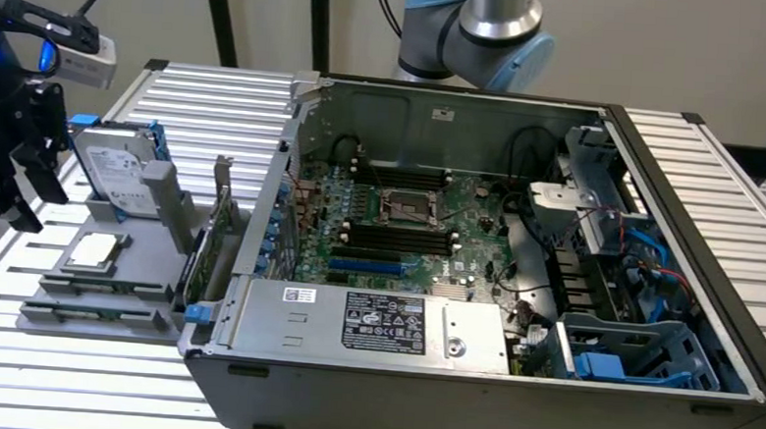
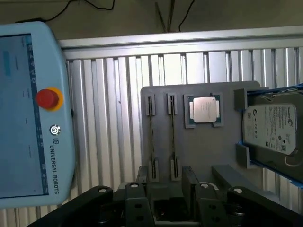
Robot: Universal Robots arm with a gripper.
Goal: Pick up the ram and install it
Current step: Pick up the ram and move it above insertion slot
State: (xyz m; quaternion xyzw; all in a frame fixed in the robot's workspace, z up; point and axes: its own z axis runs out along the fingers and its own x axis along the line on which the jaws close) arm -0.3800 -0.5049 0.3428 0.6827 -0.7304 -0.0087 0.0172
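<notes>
Ram (image 2: 172, 137) dead ahead of gripper (image 2: 165, 182); jaws apart, nothing held. Stick on edge in gray tray (image 2: 203, 151) slot, long axis in line with gap between fingers (image 2: 189, 178). Second stick (image 2: 151, 135) parallel, toward tray's outer edge. Processor (image 2: 205, 109) on other side, hard drive (image 2: 272, 125) beyond. Open computer case (image 1: 487, 230) well apart.

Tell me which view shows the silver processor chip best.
The wrist view: it looks straight down on the processor chip, its whole silver face framed in the grey tray. The exterior view shows the processor chip aslant, at the exterior view's left.
</notes>
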